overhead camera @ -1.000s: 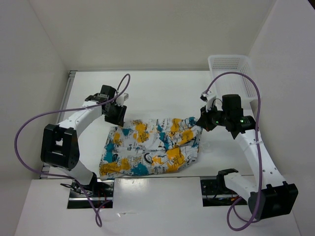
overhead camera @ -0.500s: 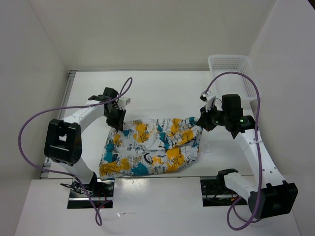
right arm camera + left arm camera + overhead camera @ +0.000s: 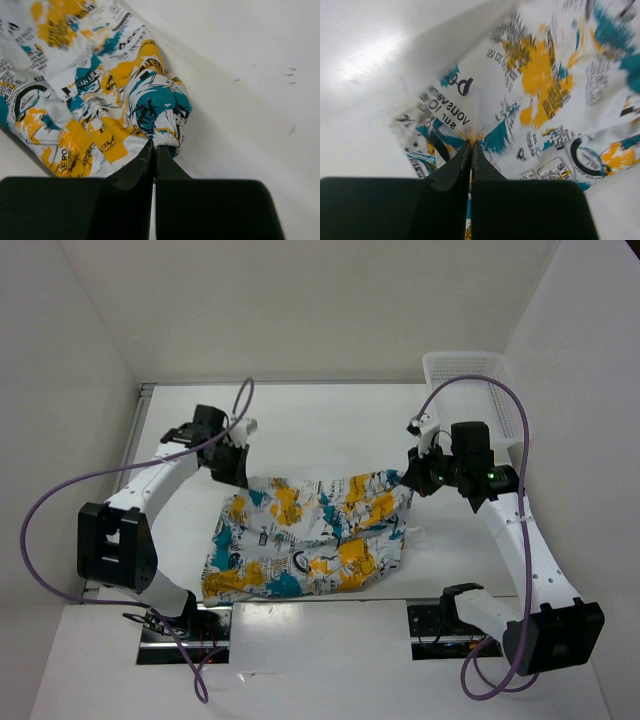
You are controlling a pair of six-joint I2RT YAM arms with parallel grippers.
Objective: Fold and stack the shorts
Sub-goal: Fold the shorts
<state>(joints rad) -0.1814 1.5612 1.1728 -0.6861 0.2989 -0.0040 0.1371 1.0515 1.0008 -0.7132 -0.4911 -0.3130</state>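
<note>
Table (image 3: pixel 330 425): white, and it carries everything. The arm bases sit at its near edge.
Shorts (image 3: pixel 310 535): in the middle of the table between the two arms, spread wide as one layer. The near edge lies flat close to the bases. The far edge is drawn out between the two grippers and looks lifted off the surface at both corners.
Basket (image 3: pixel 465 370): white mesh, at the far right corner, well apart from the shorts.
Left gripper (image 3: pixel 237 478): jaws closed, pinching the far left corner of the shorts. Its wrist view shows fabric caught at the fingertips.
Right gripper (image 3: pixel 408 478): jaws closed on the bunched elastic hem at the far right corner.
Done so far: the shorts are spread out and both far corners are gripped. No fold shows yet.
Left to do: probably carry the far edge over to the near edge, fold again as needed, then stack. The task seems to be at an early stage.
</note>
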